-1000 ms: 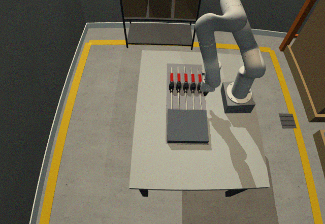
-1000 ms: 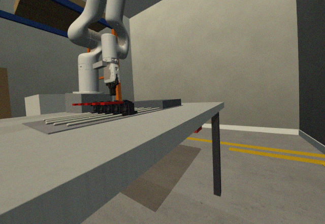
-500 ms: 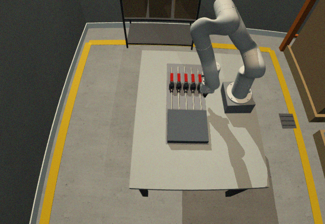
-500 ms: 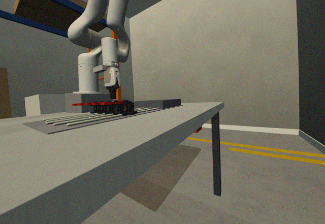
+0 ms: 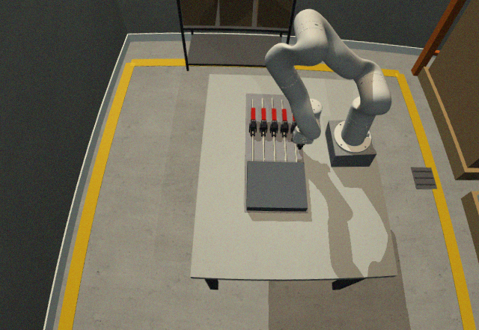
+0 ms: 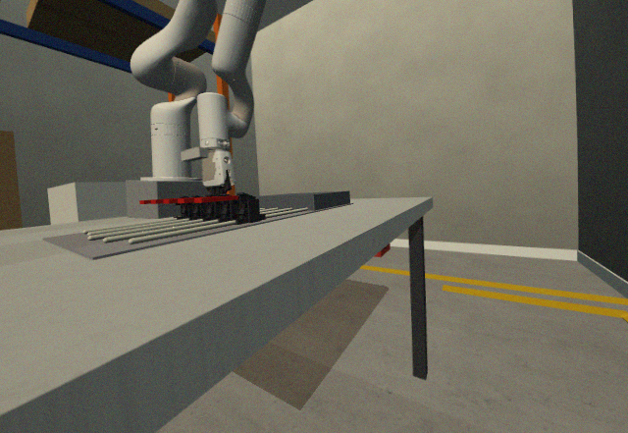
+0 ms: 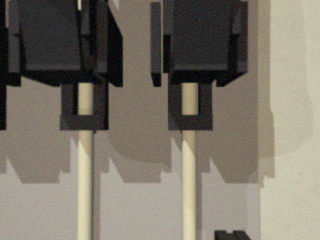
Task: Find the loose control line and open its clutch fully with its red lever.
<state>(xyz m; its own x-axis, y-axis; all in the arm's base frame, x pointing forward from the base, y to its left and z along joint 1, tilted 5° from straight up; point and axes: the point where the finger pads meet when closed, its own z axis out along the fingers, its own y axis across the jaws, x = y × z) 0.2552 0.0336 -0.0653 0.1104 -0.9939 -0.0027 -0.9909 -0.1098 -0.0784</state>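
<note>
Zero gap at the gripper (image 5: pixel 300 147): fingers clenched on nothing, low beside the rightmost control line (image 7: pixel 189 190), centre of the top view. Five red levers (image 5: pixel 253 113) lie flat over black clutches (image 5: pixel 252 128). Lines run down-frame into the grey console (image 5: pixel 276 185), on the table (image 5: pixel 232 249).

Warehouse-type industrial work cell. Yellow floor tape (image 5: pixel 90 187) boxes in the table (image 5: pixel 232 249) on bare concrete. Behind the table: black metal shelf rack (image 5: pixel 178 17) with cardboard boxes (image 5: pixel 236 7). Beside it: orange-and-blue pallet racking (image 6: pixel 76 47) carrying big cartons.
</note>
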